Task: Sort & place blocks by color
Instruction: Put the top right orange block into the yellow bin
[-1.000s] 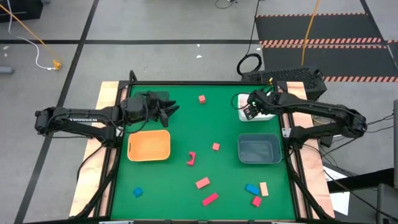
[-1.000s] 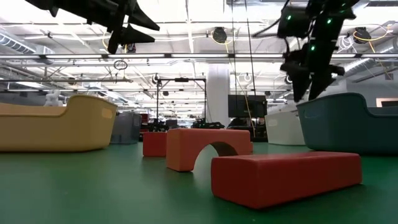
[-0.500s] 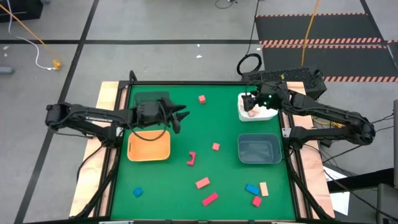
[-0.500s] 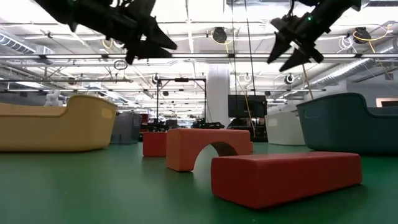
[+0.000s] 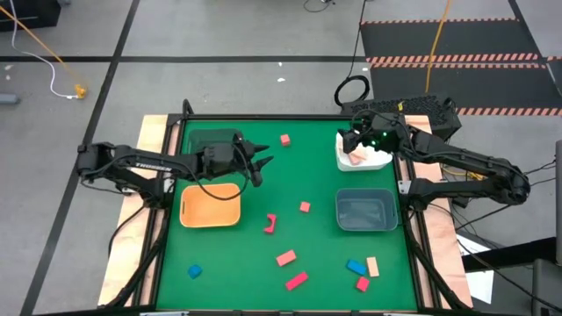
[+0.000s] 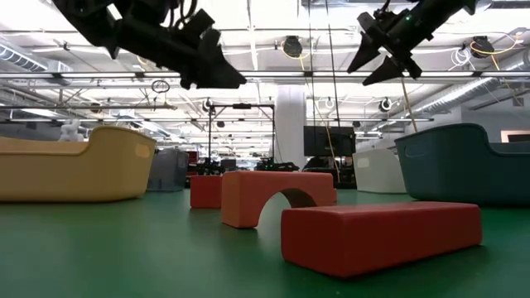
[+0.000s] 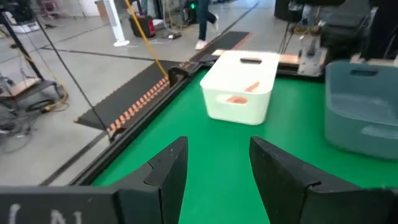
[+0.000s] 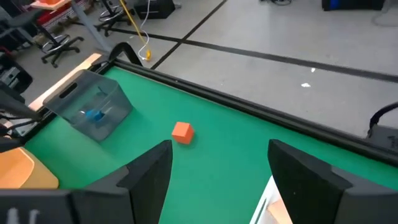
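Blocks lie scattered on the green table: a red cube (image 5: 285, 139), a pink cube (image 5: 305, 207), a curved red piece (image 5: 270, 224), two red bars (image 5: 291, 269), blue blocks (image 5: 194, 271) (image 5: 356, 266) and a tan one (image 5: 372, 266). My left gripper (image 5: 259, 162) hangs open and empty over the mat, between the dark green bin (image 5: 215, 140) and the red cube. My right gripper (image 5: 349, 145) stands open and empty above the white bin (image 5: 364, 156), which holds a pinkish piece (image 7: 236, 98). A blue block (image 8: 94, 114) lies in the dark green bin.
The orange bin (image 5: 211, 204) sits near the left edge and the grey-blue bin (image 5: 365, 211) near the right edge. The red cube, the pink cube and the curved red piece lie between the two rows of bins. In the low view a red bar (image 6: 381, 236) and the arch (image 6: 277, 197) stand close to the camera.
My left gripper has moved toward the table's middle, away from the dark green bin, sinking a little and rolling about its own axis. My right gripper has risen above the white bin and tipped up from pointing steeply down to a shallower downward slant.
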